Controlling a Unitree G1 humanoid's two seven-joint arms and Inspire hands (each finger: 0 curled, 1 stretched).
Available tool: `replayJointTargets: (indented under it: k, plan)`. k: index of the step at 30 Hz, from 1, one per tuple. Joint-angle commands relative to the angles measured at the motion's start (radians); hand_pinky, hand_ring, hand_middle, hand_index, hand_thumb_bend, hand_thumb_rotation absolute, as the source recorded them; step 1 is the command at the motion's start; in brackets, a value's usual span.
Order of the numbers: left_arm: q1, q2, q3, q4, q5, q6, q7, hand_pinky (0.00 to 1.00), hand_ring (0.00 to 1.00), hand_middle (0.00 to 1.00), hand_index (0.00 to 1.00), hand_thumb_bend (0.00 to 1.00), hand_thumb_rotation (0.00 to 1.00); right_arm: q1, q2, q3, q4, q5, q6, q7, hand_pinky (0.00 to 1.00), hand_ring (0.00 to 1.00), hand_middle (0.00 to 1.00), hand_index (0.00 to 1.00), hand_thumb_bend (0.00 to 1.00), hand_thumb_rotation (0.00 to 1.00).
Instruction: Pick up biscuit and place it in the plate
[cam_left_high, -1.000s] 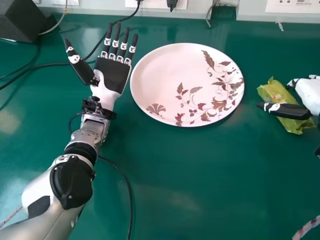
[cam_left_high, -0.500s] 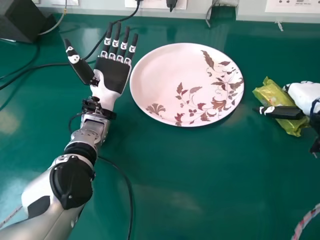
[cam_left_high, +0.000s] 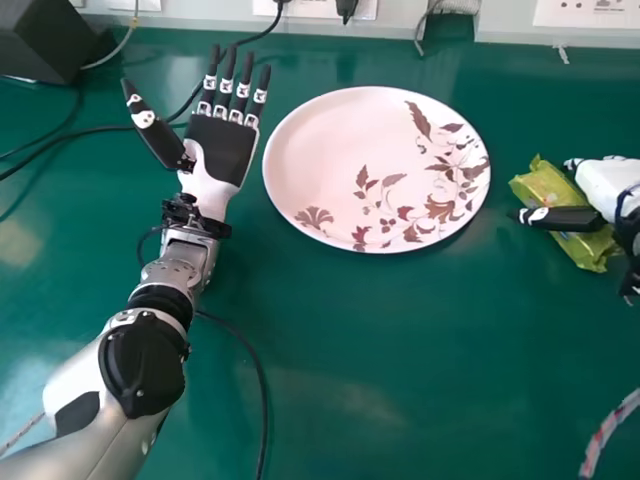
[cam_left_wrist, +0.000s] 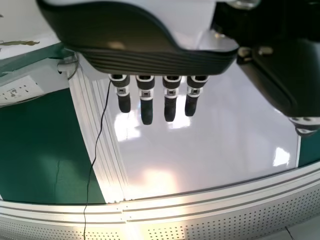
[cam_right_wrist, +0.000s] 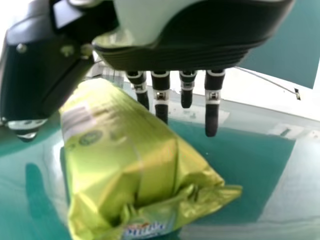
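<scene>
Green biscuit packet (cam_left_high: 552, 190) slants lengthwise, far left to near right.

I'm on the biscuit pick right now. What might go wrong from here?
The right hand is at the green-yellow biscuit packet, but its fingers are straight, not curled round it, so lifting now might leave it behind or let it slip. The packet's wrapper is creased and soft-looking; it may fold or shift as the hand closes. The left hand is held still above the table, clear of the plate.

Glossy white plate (cam_left_high: 340, 150); shiny, crinkled plastic biscuit packet (cam_left_high: 553, 197); smooth green tabletop (cam_left_high: 400, 350).
</scene>
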Motion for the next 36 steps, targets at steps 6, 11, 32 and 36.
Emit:
replayJointTargets:
  k: [6,11,32,36]
  plan:
    - [0.013,0.004,0.016,0.0,-0.021,0.009,-0.021,1.0,0.95,0.99,1.0,1.0,0.58,0.032,-0.024,0.031,0.039,-0.024,0.016,0.022,0.7,0.82,1.0,1.0,1.0,0.31]
    - [0.012,0.002,0.017,-0.001,-0.031,0.005,-0.02,1.0,0.94,0.99,1.0,1.0,0.56,0.038,-0.033,0.054,0.033,-0.054,0.016,0.026,0.69,0.82,1.0,1.0,1.0,0.3]
    - [0.008,0.02,0.032,0.003,-0.053,0.063,-0.009,1.0,0.96,1.0,1.0,1.0,0.42,0.099,-0.07,0.058,-0.046,-0.052,0.033,0.204,0.68,0.81,1.0,1.0,1.0,0.0]
    - [0.007,0.023,0.037,0.004,-0.058,0.073,-0.002,1.0,0.96,1.0,1.0,1.0,0.42,0.129,-0.079,0.044,-0.07,-0.044,0.034,0.207,0.67,0.8,1.0,1.0,1.0,0.0]
